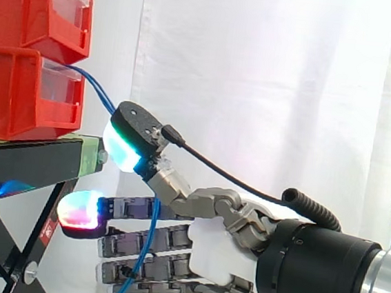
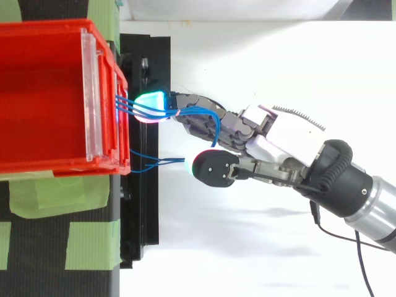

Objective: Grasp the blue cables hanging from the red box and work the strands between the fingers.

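The blue cables (image 2: 192, 112) come out of the front of the lower red bin (image 1: 13, 94), run along the top of the robot hand's uppermost finger and drop down on its palm side. In the side view I see one strand hanging in front of the lower fingers. A separate strand reaches from the bin toward the thumb pad (image 2: 193, 164). The robot hand (image 1: 213, 249) is wide: fingers straight, thumb well apart, the cables draped over it rather than squeezed. Its fingertips (image 2: 151, 99) sit just beside the bin front, level with the black stand (image 1: 28, 161).
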You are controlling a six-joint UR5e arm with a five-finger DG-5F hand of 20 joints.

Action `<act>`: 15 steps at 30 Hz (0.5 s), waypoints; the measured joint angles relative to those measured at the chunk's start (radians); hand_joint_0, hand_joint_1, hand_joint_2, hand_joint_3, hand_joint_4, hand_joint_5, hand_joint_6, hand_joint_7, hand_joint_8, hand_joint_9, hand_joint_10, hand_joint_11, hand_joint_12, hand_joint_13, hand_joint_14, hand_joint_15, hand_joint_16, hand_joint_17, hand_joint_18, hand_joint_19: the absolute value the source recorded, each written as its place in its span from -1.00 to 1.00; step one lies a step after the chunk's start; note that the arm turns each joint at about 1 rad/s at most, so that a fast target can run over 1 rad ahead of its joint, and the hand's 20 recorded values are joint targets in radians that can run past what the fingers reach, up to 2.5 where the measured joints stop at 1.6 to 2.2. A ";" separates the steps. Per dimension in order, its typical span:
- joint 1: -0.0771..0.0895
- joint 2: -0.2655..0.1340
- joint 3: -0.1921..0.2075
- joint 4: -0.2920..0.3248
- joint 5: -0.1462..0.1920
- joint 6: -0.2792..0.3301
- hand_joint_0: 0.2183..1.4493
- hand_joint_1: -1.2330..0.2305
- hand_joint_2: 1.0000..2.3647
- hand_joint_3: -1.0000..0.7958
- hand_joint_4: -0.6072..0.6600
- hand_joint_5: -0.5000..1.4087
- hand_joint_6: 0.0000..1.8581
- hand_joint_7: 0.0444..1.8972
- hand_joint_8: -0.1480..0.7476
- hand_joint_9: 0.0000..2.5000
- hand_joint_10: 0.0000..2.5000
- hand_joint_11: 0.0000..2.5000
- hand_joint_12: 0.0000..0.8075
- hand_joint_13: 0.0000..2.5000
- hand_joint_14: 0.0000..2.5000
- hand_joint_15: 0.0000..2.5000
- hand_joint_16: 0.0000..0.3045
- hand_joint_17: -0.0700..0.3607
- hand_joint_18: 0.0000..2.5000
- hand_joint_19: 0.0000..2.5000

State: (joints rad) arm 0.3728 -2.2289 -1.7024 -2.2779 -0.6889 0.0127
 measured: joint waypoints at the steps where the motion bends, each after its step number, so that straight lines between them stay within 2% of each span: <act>1: 0.000 0.000 0.000 0.000 -0.003 0.001 -0.23 0.14 -1.00 -1.00 0.24 -0.86 -0.99 -0.30 0.07 -0.94 -1.00 -0.85 -0.04 -1.00 -1.00 -0.82 -0.52 0.09 -1.00 -0.85; 9: 0.000 0.000 0.000 0.001 -0.016 0.009 -0.23 0.14 -1.00 -1.00 0.26 -0.84 -0.99 -0.30 0.12 -0.87 -1.00 -0.80 -0.01 -1.00 -1.00 -0.80 -0.52 0.09 -1.00 -0.83; 10: 0.000 0.000 0.000 0.000 -0.016 0.013 -0.23 0.10 -1.00 -1.00 0.28 -0.80 -0.99 -0.32 0.15 -0.82 -1.00 -0.84 0.02 -0.99 -1.00 -0.83 -0.51 0.11 -1.00 -0.87; 15: -0.001 0.000 0.000 -0.001 -0.016 0.028 -0.22 0.10 -1.00 -1.00 0.29 -0.79 -0.99 -0.32 0.18 -0.76 -1.00 -0.79 0.03 -0.92 -1.00 -0.80 -0.51 0.11 -0.94 -0.85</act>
State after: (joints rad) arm 0.3715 -2.2288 -1.7024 -2.2793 -0.7050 0.0411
